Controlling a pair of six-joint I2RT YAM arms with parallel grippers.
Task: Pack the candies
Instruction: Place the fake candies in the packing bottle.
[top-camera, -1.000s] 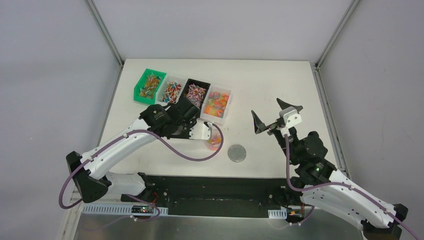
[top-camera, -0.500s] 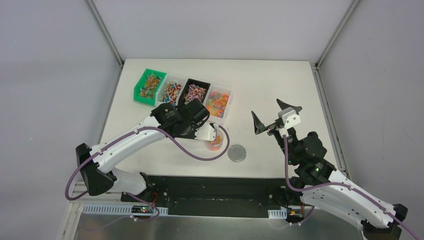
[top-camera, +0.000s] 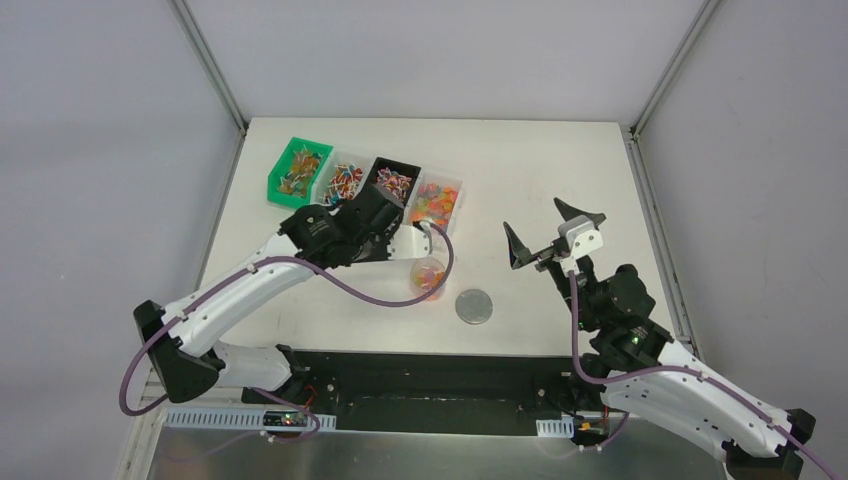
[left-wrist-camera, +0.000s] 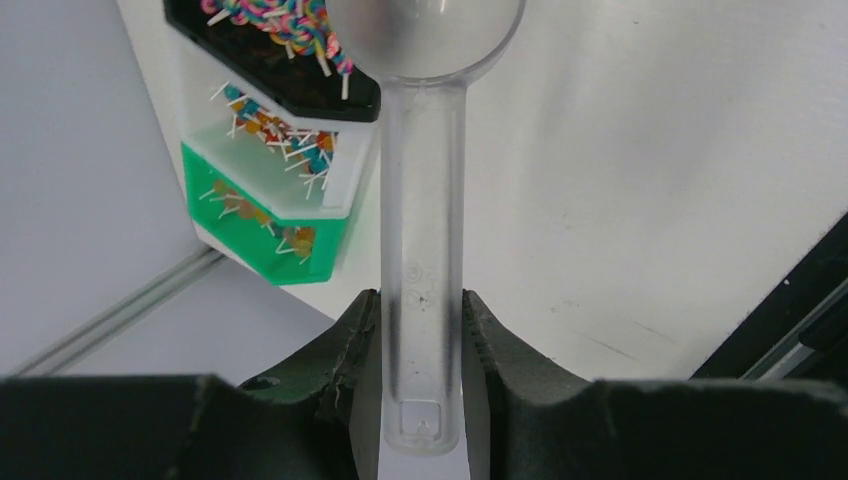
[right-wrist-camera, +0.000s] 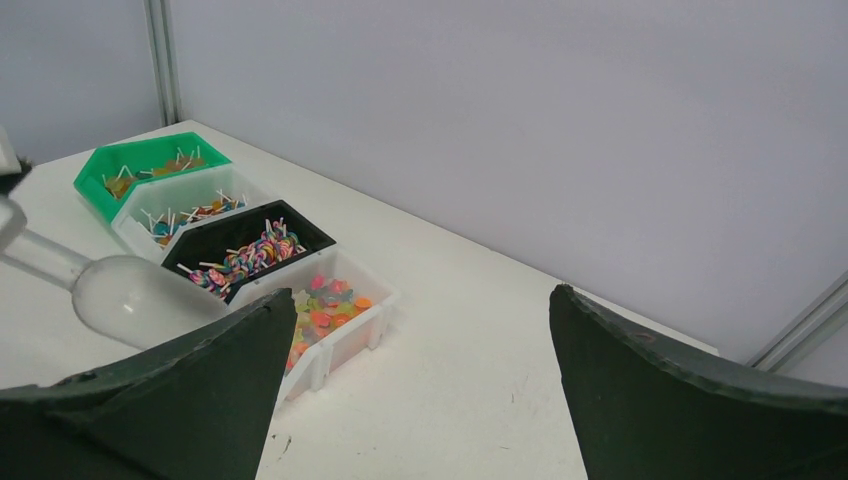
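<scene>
Four open bins stand touching in one row at the far left of the bench (top-camera: 540, 170): a green bin (right-wrist-camera: 150, 143), a white bin (right-wrist-camera: 130, 240), a black bin (right-wrist-camera: 308, 231) and a clear bin (right-wrist-camera: 350, 340). Each holds candies (right-wrist-camera: 325, 305). The first three hold sweets on short white sticks and the clear one holds loose orange, red and yellow pieces.

One clear cup (top-camera: 428, 277) stands alone on the bench nearer the arms, with a small heap of orange and pink candies inside. One grey round lid (top-camera: 475, 305) lies flat just beside it, to its right and not touching.

The left claw (left-wrist-camera: 420, 300) is clamped on the handle of a single clear plastic scoop (left-wrist-camera: 422, 200). The scoop's round bowl hangs by the near end of the black bin.

The right claw (top-camera: 533, 215) hovers over bare bench, well apart from the bins, its two fingers spread wide with nothing between them.
</scene>
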